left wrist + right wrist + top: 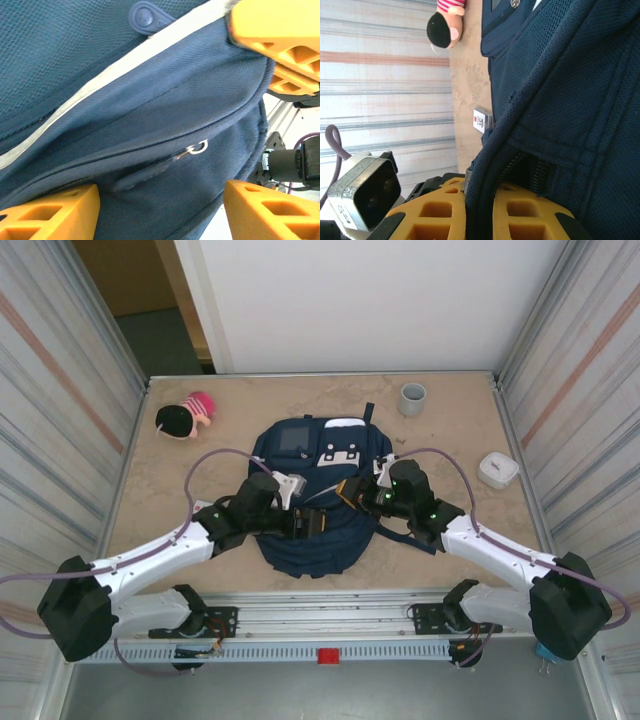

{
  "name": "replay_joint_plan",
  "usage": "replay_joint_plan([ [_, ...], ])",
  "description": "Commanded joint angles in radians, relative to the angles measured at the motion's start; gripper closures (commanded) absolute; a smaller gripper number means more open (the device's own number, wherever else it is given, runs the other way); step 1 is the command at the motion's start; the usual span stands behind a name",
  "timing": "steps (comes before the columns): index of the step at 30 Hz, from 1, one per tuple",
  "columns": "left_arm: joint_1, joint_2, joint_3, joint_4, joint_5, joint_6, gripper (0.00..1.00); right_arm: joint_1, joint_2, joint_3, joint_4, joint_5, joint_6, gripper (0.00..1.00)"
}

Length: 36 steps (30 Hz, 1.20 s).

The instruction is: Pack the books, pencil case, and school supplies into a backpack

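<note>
Right gripper (479,215): clamped on backpack (580,100) rim; I'd hold it taut.
Left gripper (160,212): spread wide; I'd centre on zip pull (196,148) before closing.

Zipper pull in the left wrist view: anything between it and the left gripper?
Nothing visible. The zipper pull lies bare on the backpack, just ahead of the left gripper, jaws open.

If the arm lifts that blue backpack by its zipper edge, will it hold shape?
Probably sags: the backpack is soft woven fabric, creased and folded where the right gripper pinches its zipper edge. Its textured weave likely grips rather than slips. It lies flat, so it seems unlikely to roll.
</note>
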Motion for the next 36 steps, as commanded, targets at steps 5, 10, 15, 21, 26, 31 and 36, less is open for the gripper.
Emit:
replay_joint_plan([
  [5,-0.039,0.004,0.065,0.105,-0.023,0.064,0.48,0.026,-0.001,0.062,0.057,-0.024,-0.045,0.93],
  [10,-0.043,0.023,0.080,0.066,-0.077,0.081,0.52,0.028,-0.003,0.066,0.057,-0.024,-0.047,0.93],
  [15,-0.060,0.052,0.115,0.030,-0.136,0.110,0.60,0.029,-0.011,0.067,0.043,-0.021,-0.053,0.94],
  [21,-0.068,0.062,0.152,-0.138,-0.297,0.120,0.85,0.011,-0.038,0.075,-0.024,-0.014,-0.090,0.95],
  [26,-0.066,-0.033,0.085,-0.220,-0.409,0.108,0.99,-0.084,-0.079,0.063,-0.102,-0.053,-0.147,0.95],
  [31,-0.020,-0.143,-0.022,-0.253,-0.437,0.092,1.00,-0.202,-0.079,0.066,-0.178,-0.146,-0.204,0.95],
  [36,0.083,-0.219,-0.104,-0.249,-0.389,0.097,1.00,-0.302,-0.095,0.081,-0.275,-0.194,-0.285,0.94],
])
